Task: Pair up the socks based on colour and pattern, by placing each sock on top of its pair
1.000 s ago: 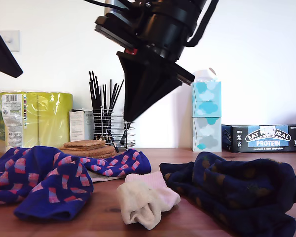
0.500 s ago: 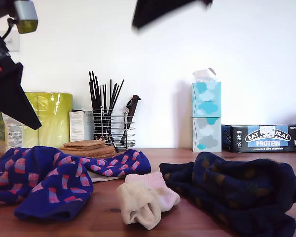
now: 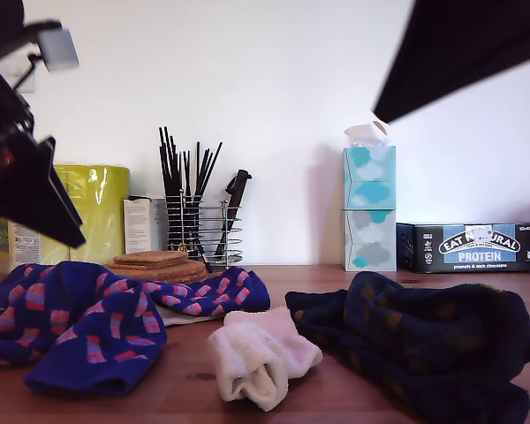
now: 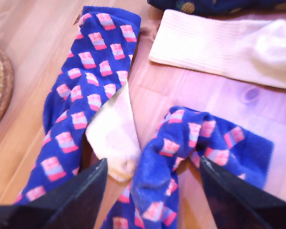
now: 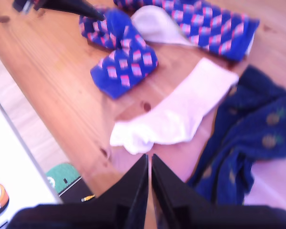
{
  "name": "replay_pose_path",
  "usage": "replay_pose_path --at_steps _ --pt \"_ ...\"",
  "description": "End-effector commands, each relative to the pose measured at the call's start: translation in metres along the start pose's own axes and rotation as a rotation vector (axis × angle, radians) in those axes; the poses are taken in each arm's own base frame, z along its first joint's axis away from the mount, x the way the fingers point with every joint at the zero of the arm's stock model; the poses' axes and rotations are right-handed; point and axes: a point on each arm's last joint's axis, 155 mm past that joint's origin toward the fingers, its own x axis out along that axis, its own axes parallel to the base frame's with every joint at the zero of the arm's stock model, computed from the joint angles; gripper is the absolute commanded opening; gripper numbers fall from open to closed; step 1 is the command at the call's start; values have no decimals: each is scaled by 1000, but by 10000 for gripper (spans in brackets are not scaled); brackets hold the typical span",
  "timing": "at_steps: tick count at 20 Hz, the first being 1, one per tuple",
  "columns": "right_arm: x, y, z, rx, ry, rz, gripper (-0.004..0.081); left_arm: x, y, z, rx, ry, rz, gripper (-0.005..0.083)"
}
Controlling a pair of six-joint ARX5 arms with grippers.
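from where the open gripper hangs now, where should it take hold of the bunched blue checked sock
Grip the raised fold of the bunched checked sock, coming straight down from above. My first gripper hangs open right over it, and the crumpled hump stands proud of the table, so the jaws could probably straddle it and pinch without scraping wood.

Dark box (image 3: 469, 246), exterior view's right: "EAT NATURAL PROTEIN".

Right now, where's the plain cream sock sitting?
In the exterior view the cream sock lies crumpled at the table's front centre, between the blue checked socks on that view's left and the navy dotted socks on its right.
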Motion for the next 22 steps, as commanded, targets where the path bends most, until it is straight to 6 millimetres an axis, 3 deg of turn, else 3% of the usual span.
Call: replay_pose_path --at_steps 1,3,6,9,12,13,16,17,22 --pt "-1 0 0 17 -21 -1 -13 9 -3 -7 -9 17 -31 591" --pt "-1 0 -2 17 -20 0 -13 15 -19 -4 -2 0 -105 588" --pt "-1 0 1 16 -34 2 -13 29 -32 1 158 5 -130 589" --pt "-1 0 2 16 -35 1 -13 42 -38 -5 362 40 -140 588" --pt "-1 0 2 22 -34 4 -13 54 -35 -11 431 72 -129 564" --pt "-1 0 2 26 -34 4 -13 56 -38 -15 428 83 -143 496" --pt "-1 0 2 27 -35 4 -13 54 -58 -28 342 134 -226 98" --pt "-1 0 2 27 -37 3 -13 52 -67 -35 291 165 -257 30" --pt "-1 0 6 26 -50 4 -13 28 -102 -77 124 370 -393 19"
